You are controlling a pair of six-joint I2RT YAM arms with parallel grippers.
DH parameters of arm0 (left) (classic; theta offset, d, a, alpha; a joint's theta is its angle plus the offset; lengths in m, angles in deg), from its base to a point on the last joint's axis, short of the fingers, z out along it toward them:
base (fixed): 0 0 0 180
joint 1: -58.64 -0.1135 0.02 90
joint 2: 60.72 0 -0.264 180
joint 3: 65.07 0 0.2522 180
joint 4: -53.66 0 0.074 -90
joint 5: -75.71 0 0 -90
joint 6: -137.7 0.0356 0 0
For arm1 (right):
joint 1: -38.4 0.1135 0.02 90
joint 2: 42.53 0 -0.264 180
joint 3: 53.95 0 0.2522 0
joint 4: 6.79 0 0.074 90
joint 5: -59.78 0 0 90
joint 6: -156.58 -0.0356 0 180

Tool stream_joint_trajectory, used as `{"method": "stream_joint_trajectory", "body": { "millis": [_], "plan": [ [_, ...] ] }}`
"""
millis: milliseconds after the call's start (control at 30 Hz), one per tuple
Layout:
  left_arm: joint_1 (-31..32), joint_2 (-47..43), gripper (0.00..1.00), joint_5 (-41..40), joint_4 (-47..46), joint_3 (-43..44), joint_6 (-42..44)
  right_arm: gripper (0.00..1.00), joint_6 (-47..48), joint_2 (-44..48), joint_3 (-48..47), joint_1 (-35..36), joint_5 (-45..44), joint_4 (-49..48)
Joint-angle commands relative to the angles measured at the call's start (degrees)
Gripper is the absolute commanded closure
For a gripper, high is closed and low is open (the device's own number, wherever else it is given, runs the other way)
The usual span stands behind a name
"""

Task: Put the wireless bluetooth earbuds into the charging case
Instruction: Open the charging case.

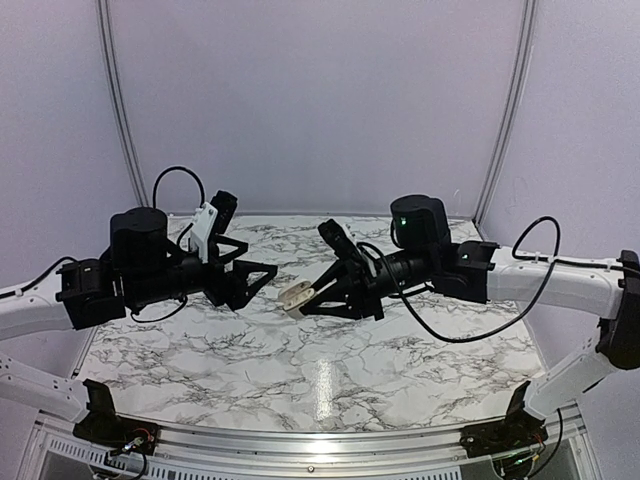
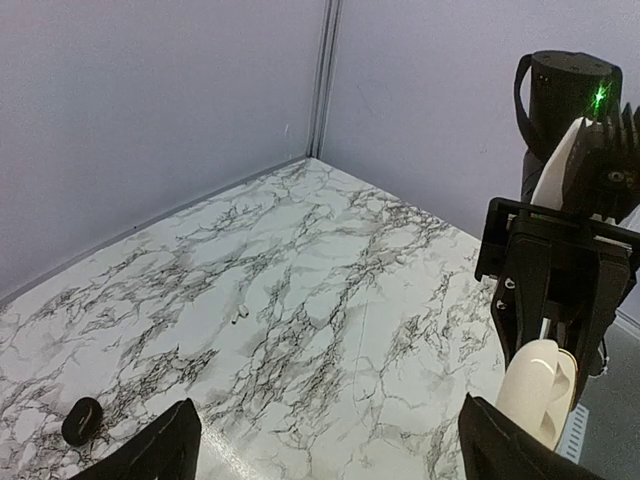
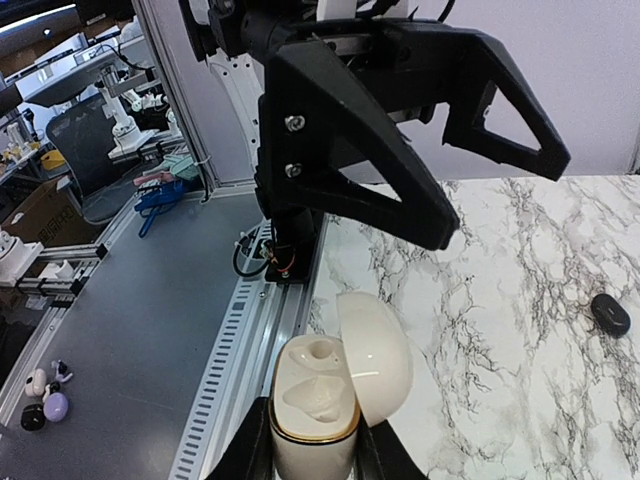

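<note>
Marble-veined counter (image 1: 330, 370) from above: my right claw (image 1: 305, 297) pinches the glossy white charging case (image 1: 293, 296); left claw (image 1: 258, 285) spread nearby. Left wrist: a rounded black earbud (image 2: 82, 420) lies on the counter, detail blurred. Right wrist: case lid hinged open, gold-rimmed, base cut off.

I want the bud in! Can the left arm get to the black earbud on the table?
Probably yes: the left hand is open and empty, and nothing stands between it and the earbud.

a marble-patterned table (image 1: 330, 370) stands against pale walls (image 1: 320, 100), an office chair (image 3: 80, 135) beyond its edge.
</note>
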Motion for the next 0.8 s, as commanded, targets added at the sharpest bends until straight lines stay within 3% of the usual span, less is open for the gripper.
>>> {"method": "stream_joint_trajectory", "body": {
  "millis": [0, 200, 367, 533, 767],
  "plan": [
    [-1.1, -7.4, 0.06, 0.9, -9.1, -6.2, 1.5, 1.0, -3.5, 3.3, 1.8, -1.0, 1.3, -7.6],
    [-1.2, -11.3, 0.03, 4.2, -15.0, -11.4, 5.1, 1.0, -6.9, 4.7, 2.6, -2.0, 1.0, -16.2],
    [-1.2, -9.8, 0.05, 15.1, -17.9, -11.5, 8.5, 1.0, -10.0, 3.9, 2.2, -2.0, 1.0, -24.4],
    [-0.9, -6.8, 0.15, 23.3, -21.2, -9.9, 10.0, 1.0, -13.8, 2.4, 1.9, -1.9, 0.9, -32.6],
    [-0.3, -4.8, 0.29, 24.2, -28.9, -8.9, 9.6, 1.0, -16.0, 0.0, 1.2, -0.4, -0.1, -37.8]
  ]
}}
